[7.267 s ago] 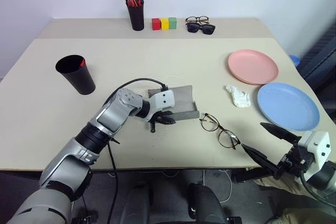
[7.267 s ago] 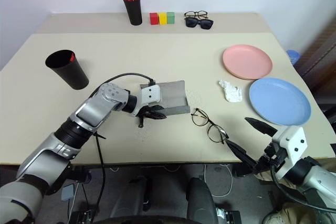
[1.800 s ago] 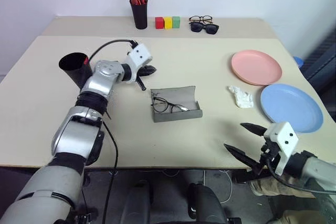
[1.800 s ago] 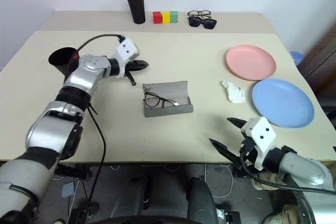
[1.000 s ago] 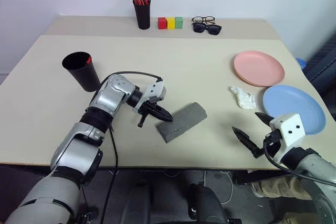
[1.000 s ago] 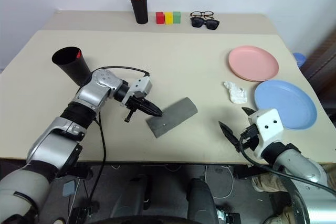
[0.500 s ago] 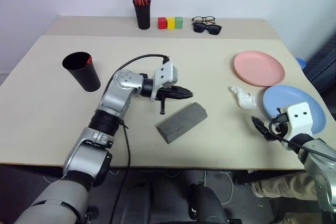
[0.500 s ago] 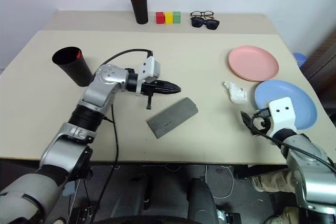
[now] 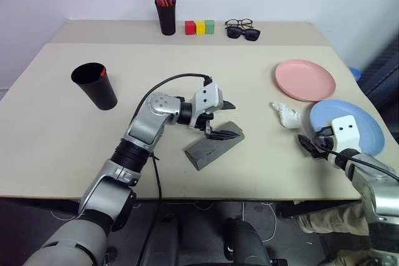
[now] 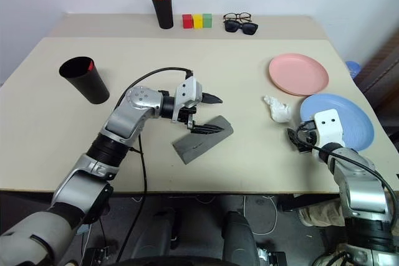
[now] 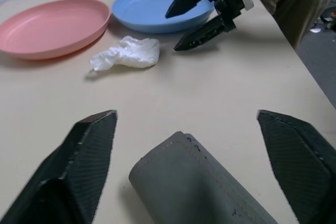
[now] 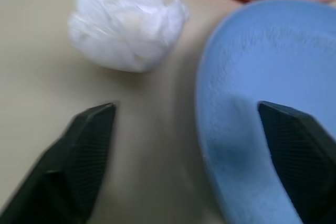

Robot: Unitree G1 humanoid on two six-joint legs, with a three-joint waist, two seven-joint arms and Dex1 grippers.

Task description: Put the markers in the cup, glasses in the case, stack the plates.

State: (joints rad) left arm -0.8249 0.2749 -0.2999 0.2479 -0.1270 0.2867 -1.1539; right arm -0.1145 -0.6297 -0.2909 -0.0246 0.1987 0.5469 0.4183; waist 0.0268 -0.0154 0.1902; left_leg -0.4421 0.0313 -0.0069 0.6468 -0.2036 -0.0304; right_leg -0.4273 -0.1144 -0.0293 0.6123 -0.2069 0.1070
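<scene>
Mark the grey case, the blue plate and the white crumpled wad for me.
grey case (image 9: 209, 149): left eye view, middle of its closed shell.
blue plate (image 9: 368, 130): left eye view, bare inner surface.
white crumpled wad (image 11: 128, 52): left wrist view, its centre.

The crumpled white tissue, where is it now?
The tissue lies on the table's right side, in front of the pink plate and left of the blue plate, just beyond the right gripper.

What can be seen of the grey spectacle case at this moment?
The case is an oblong grey hard shell with rounded sides and a fine seam along its top, matte like felt or textured plastic. It is shut and lies flat and diagonal near the table's middle front. The left gripper stands open just over its far end; whether a finger touches it cannot be told.
</scene>
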